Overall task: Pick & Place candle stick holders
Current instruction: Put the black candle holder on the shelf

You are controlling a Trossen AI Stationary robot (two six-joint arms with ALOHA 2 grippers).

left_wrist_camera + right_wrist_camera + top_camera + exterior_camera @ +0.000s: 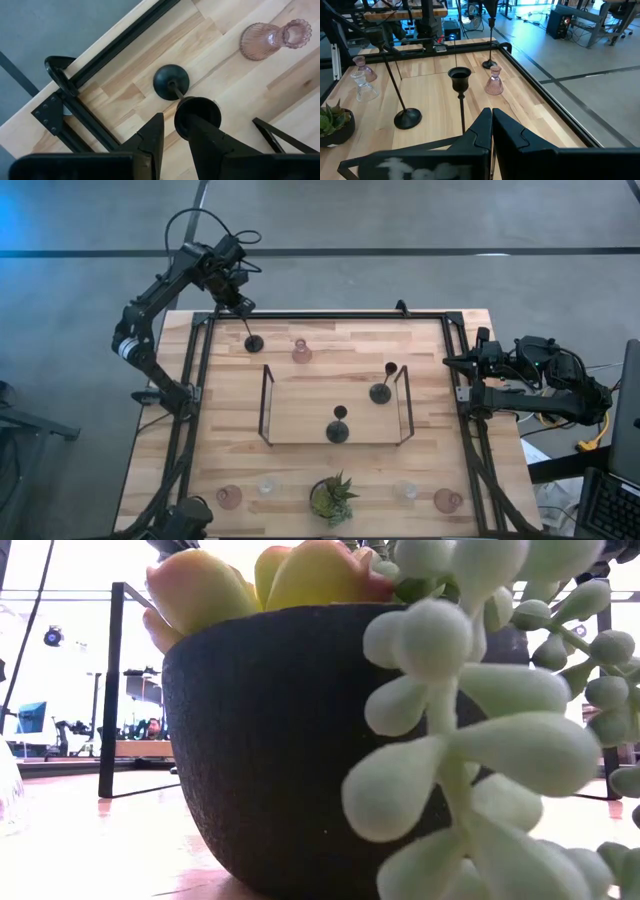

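Note:
A black candle stick holder (253, 342) stands at the table's far left on its round base (171, 82). My left gripper (243, 308) comes down on its top cup but is not yet shut on it. A pink glass holder (301, 352) stands just to its right. Two more black holders (381, 391) (338, 430) stand on their bases inside the wire-framed tray (267, 405). My right gripper (450, 361) waits shut at the table's right edge, holding nothing. My left gripper is at the cup (199, 107) at the top of the black holder's thin stem. One finger (210, 140) lies over the cup's mouth and the other (155, 132) stands beside its outer wall; I cannot tell whether the first reaches inside. The fingers point steeply down. The holder stands upright, base on the table.
Along the near edge stand a pink holder (229, 497), a clear one (267, 487), the potted plant (333, 498), a clear one (405, 490) and a pink one (448, 500). The plant's pot (270, 740) fills the low view. A black frame (125, 35) edges the table.

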